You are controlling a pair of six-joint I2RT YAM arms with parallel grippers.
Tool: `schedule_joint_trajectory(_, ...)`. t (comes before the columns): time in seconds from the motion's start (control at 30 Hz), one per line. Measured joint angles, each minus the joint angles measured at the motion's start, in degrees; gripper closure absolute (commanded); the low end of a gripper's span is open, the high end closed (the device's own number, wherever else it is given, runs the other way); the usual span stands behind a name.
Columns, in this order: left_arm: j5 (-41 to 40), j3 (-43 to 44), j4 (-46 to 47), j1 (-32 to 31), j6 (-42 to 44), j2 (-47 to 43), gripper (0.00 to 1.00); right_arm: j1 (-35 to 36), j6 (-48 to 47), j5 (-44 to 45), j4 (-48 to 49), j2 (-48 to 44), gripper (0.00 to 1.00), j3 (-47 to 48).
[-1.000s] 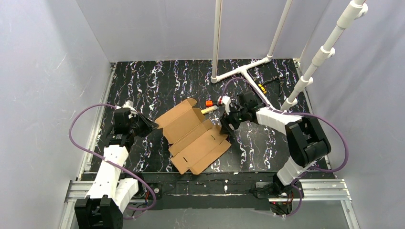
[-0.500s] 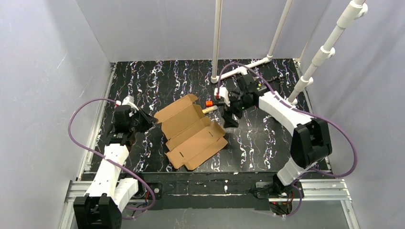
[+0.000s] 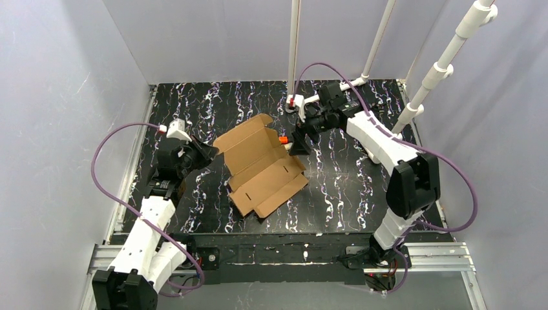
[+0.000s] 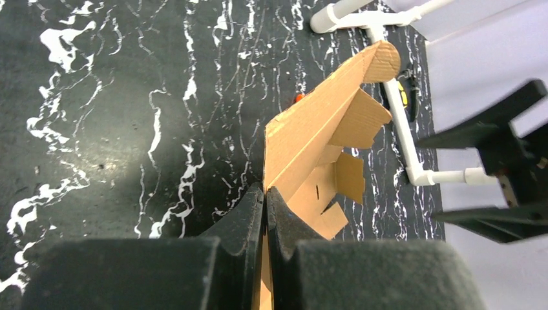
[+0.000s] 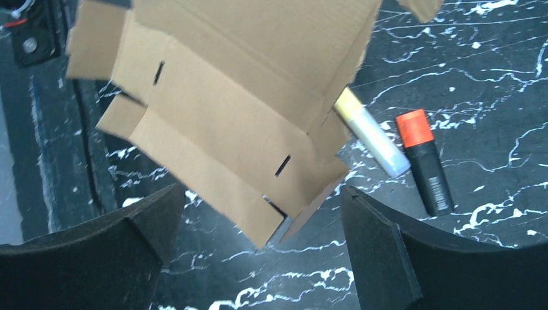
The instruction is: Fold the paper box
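Note:
The paper box [image 3: 262, 166] is an unfolded brown cardboard die-cut with slots and flaps in the middle of the black marbled table. My left gripper [image 3: 207, 154] is shut on its left edge. In the left wrist view the fingers [image 4: 249, 216] pinch the thin panel of the paper box [image 4: 323, 123], which runs away from them on edge. My right gripper [image 3: 298, 142] hovers open just beyond the box's far right corner and touches nothing. In the right wrist view the paper box [image 5: 226, 110] lies below and ahead of the wide-apart right gripper [image 5: 262, 197].
Beside the box's far right corner lie a yellow-capped marker [image 5: 371, 139] and a black marker with an orange cap [image 5: 426, 161], [image 3: 282, 139]. A white pipe frame [image 3: 323, 97] stands on the back of the table. Grey walls enclose the left, back and right sides.
My right gripper opened wide, lifted off the box's right side and moved toward the back. The left gripper kept its grip and drew the box slightly back and up.

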Motion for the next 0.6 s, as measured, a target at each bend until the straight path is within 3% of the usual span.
schedule_joint_trajectory(0.37,-4.2,2.4,1.0,-6.4,1.4,0.8,1.00,0.0,10.6,4.3,14.4,13.7,0.07,6.2)
schedule_joint_trajectory(0.5,-4.5,2.7,0.9,-7.1,2.3,0.8,1.00,0.0,12.3,4.5,17.4,14.6,0.22,6.4)
schedule_joint_trajectory(0.6,-4.7,2.7,0.9,-7.6,2.7,0.8,1.00,0.0,13.6,2.8,20.1,15.0,0.39,7.0)
